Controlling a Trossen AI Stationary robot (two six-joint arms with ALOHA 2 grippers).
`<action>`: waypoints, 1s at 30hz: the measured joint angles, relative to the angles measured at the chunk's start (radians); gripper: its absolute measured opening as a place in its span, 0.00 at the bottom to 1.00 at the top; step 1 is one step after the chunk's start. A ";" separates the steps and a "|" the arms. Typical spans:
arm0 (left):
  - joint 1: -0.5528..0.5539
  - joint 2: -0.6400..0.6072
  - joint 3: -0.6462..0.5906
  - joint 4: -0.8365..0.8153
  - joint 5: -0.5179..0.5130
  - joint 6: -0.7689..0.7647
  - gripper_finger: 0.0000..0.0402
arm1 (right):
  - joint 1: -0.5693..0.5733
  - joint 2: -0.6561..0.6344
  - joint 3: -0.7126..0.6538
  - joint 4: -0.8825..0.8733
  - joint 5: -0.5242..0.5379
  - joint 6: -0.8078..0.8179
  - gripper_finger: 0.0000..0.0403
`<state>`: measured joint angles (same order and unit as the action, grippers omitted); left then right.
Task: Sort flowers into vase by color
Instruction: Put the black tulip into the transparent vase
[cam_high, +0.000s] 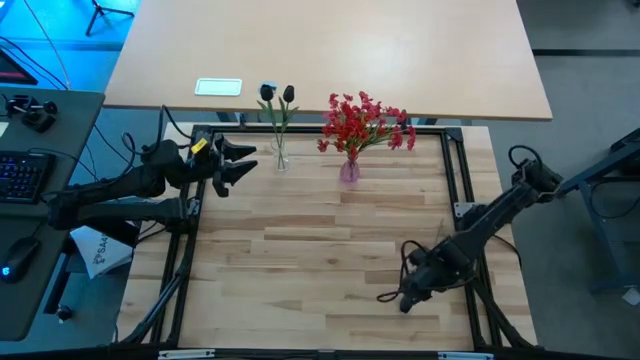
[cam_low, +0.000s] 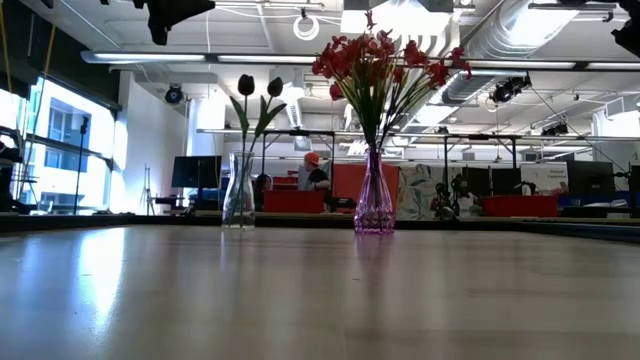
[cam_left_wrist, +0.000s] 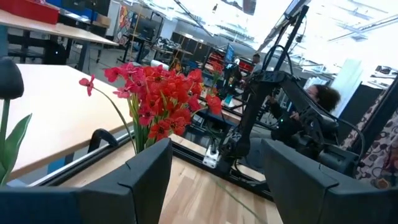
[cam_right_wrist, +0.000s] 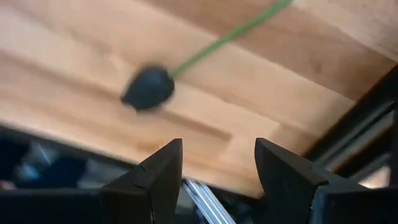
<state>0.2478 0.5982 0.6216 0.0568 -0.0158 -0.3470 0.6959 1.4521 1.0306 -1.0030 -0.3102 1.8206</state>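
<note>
A clear vase (cam_high: 281, 158) at the far left of the work area holds two dark buds (cam_high: 278, 94) on green stems. A purple vase (cam_high: 349, 170) beside it holds the red flowers (cam_high: 364, 122). Both vases also show in the low view, the clear vase (cam_low: 238, 195) and the purple vase (cam_low: 373, 205). My left gripper (cam_high: 240, 160) is open and empty, raised just left of the clear vase. My right gripper (cam_high: 408, 297) is open near the table's front right. A third dark bud (cam_right_wrist: 148, 88) with its green stem (cam_right_wrist: 230, 34) lies flat on the table ahead of the open fingers, apart from them.
A black metal frame (cam_high: 462, 180) runs around the wooden work surface. A larger tabletop (cam_high: 330, 50) stands behind the vases. Bare wood (cam_high: 300, 260) lies between the two arms. The low view shows a room with desks and a person (cam_low: 313, 172) far beyond the table.
</note>
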 joint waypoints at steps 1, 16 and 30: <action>0.000 0.000 0.000 0.000 0.000 0.000 0.58 | 0.008 0.000 0.000 0.001 0.035 0.048 0.48; 0.000 0.000 0.000 -0.007 0.000 0.000 0.58 | 0.112 -0.001 -0.101 0.185 0.280 0.447 0.48; 0.000 0.000 0.000 -0.007 0.004 -0.018 0.58 | 0.074 -0.001 -0.229 0.328 0.325 0.455 0.48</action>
<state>0.2477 0.5983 0.6212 0.0494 -0.0120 -0.3651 0.7699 1.4513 0.8021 -0.6749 0.0146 2.2756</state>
